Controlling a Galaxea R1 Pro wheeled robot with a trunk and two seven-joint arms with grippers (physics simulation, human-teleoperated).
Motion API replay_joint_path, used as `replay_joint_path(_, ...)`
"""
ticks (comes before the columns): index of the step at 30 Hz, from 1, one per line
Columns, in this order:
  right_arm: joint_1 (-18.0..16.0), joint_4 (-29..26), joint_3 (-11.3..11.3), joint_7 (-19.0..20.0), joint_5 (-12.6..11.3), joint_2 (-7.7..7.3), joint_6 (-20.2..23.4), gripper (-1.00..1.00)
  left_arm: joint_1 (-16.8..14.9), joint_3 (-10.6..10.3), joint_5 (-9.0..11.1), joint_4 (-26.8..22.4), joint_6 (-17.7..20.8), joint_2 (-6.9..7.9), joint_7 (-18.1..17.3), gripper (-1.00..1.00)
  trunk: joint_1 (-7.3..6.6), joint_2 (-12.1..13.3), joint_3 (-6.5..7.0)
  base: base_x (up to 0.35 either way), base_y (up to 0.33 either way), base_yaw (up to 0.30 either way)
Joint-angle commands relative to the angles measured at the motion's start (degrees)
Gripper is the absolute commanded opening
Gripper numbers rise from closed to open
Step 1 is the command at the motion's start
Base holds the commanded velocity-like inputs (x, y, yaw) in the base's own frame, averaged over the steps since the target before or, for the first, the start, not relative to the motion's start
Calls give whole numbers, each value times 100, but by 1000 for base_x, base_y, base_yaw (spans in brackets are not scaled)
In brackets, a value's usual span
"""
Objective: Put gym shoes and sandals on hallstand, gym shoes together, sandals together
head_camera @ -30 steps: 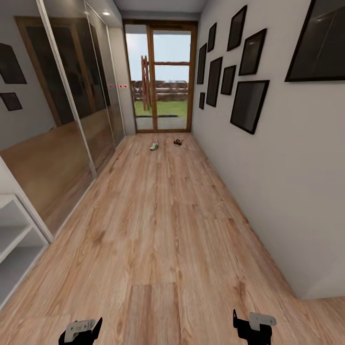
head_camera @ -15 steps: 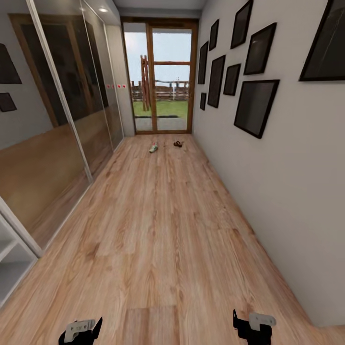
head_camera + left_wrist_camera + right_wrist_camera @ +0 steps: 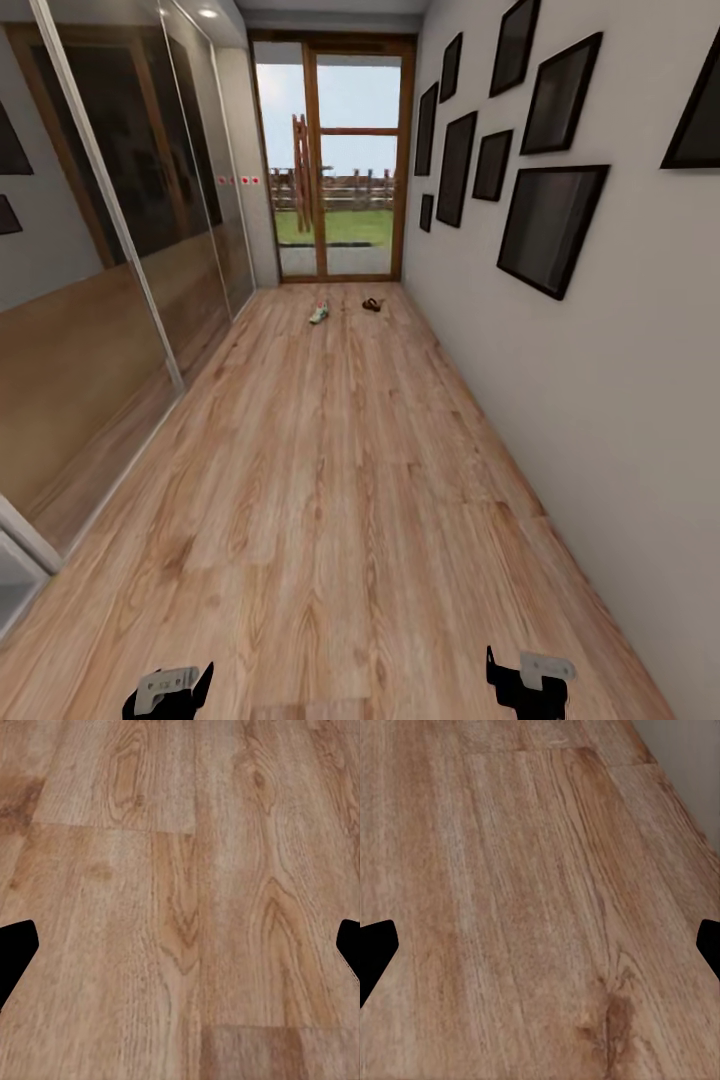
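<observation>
Long corridor, wood floor (image 3: 340,480) all the way to the glass door. One gym shoe (image 3: 319,314) and a sandal (image 3: 371,304) lie near the floor's far end, close to the door. Both jaws are apart, holding nothing. I'd roll straight ahead and stop short.

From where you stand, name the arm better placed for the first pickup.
Neither yet: gym shoe and sandal lie far ahead. The shoe sits slightly left, so probably the left gripper, open; the right gripper suits the sandal.

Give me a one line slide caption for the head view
Both open end effectors, left and right, low over the corridor floor; gym shoe and sandal far ahead.
</observation>
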Motion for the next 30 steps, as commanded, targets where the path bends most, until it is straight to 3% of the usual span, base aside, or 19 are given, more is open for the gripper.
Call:
replay_joint_path(1,-4,6,-34,-18,54,2,-15,100,-6,49,-53,4,-23,-4,-33,100,3,-2,-5,339,0,0)
replay_joint_path(20,-4,6,-34,-16,50,8,-15,100,-6,49,-53,4,-24,-4,-33,100,3,-2,-5,339,0,2)
replay_joint_path(30,-4,6,-34,-16,48,10,-15,100,-6,49,-53,2,-24,-4,-33,100,3,-2,-5,339,0,152)
